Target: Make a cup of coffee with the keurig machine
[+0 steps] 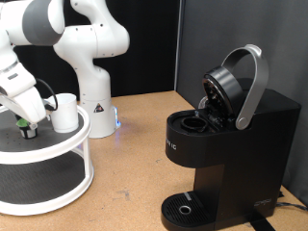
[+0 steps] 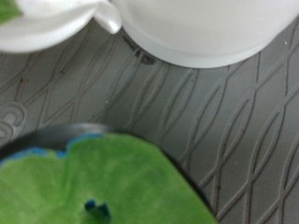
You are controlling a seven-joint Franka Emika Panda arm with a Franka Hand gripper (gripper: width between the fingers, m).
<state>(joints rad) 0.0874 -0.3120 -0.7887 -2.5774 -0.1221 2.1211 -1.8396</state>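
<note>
gripper point(image 1: 26, 120): left of exterior frame, over rack point(image 1: 24, 123) beside cup point(image 1: 64, 113); finger spread: cannot tell
keurig machine point(image 1: 231, 144): lid up
tip: avoid cup

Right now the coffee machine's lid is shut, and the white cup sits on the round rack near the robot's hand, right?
Not quite: the exterior view shows the keurig machine with its lid raised open, not shut. The rest holds: the cup stands on the white rack, beside the gripper.
</note>
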